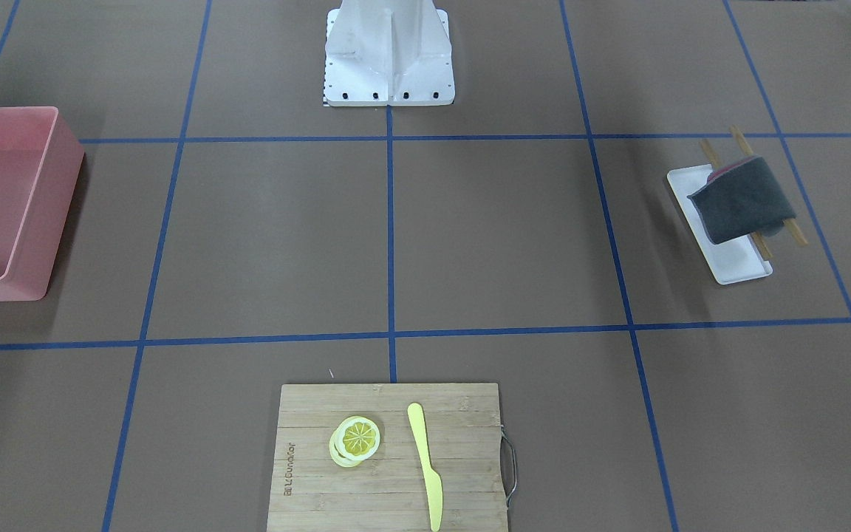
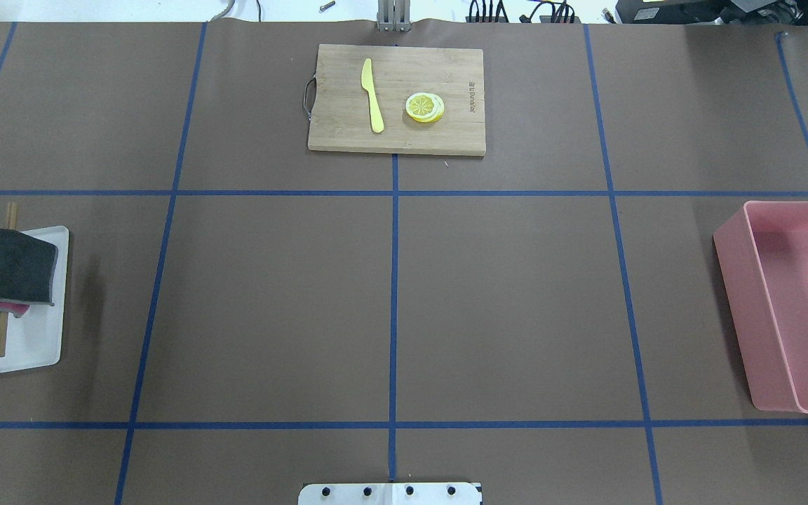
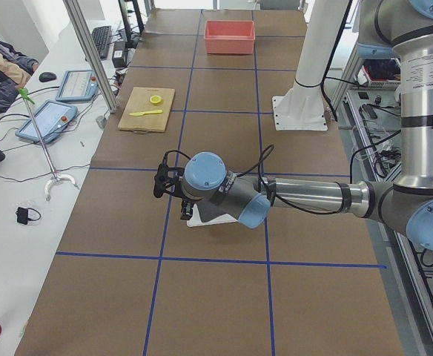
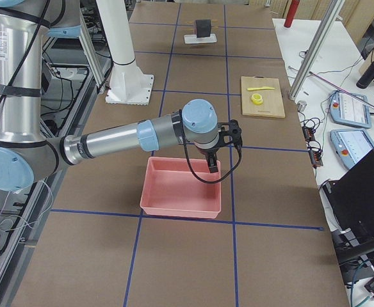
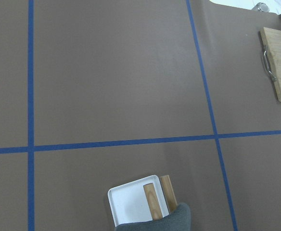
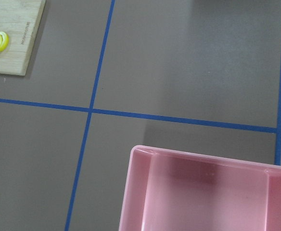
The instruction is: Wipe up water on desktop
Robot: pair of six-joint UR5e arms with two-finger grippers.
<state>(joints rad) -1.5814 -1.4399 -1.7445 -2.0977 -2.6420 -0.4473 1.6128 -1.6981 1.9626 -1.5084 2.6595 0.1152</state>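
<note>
Since seen only side-on, left claw [image 3: 186,211], right claw [image 4: 212,165], cannot tell if apart, grey cloth [image 2: 1,266] cropped overhead.

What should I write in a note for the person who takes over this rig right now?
Left tool: above the tray; cannot tell whether it is open or shut.
Right tool: above the bin; cannot tell either.
Cloth: draped on two sticks over the tray, on the robot's left, not grasped.
Desktop: no water patch is visible in any view.
Done: nothing that shows. Left: take the cloth, locate the water, wipe it.
</note>
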